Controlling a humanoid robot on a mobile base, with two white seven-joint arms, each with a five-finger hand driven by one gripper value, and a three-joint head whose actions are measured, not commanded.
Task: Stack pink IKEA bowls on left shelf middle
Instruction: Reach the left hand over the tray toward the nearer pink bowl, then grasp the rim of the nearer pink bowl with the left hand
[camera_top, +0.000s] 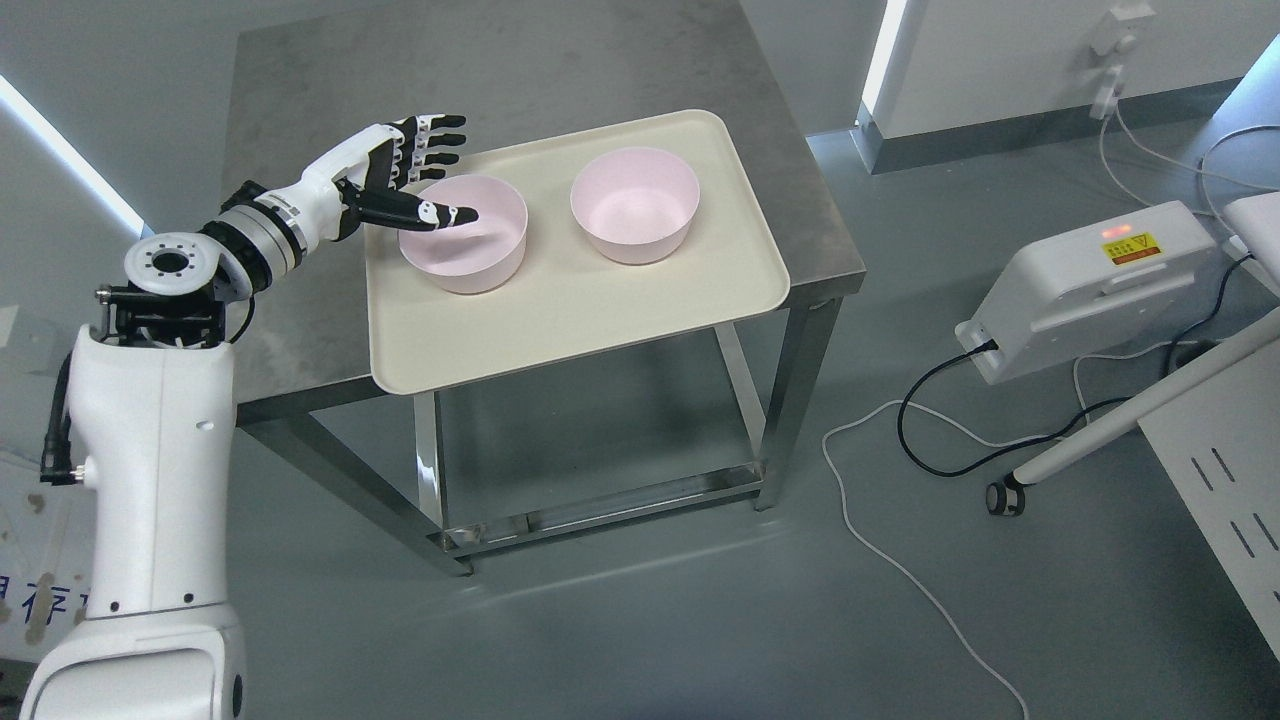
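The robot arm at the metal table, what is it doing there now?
The robot's left hand is at the left pink bowl, thumb reaching over the rim into it, other fingers spread behind; it hasn't closed on it. A second pink bowl stands apart to the right. Both are on a cream tray on the metal table, not yet stacked.

- Left pink bowl (463, 248): round, plain, matte pale pink, deep-walled. Upright, mouth open to the top, nothing inside. Standing on the left half of the cream tray (600, 320), near its back edge. Rim on the back-left side crossed by the thumb of the left hand (405, 170), thumb tip reaching over the hollow; contact with the rim not clear.
- Right pink bowl (635, 203): same form and colour, upright, nothing inside. Standing on the same tray, just beside the first bowl, apart from it, slightly further back.
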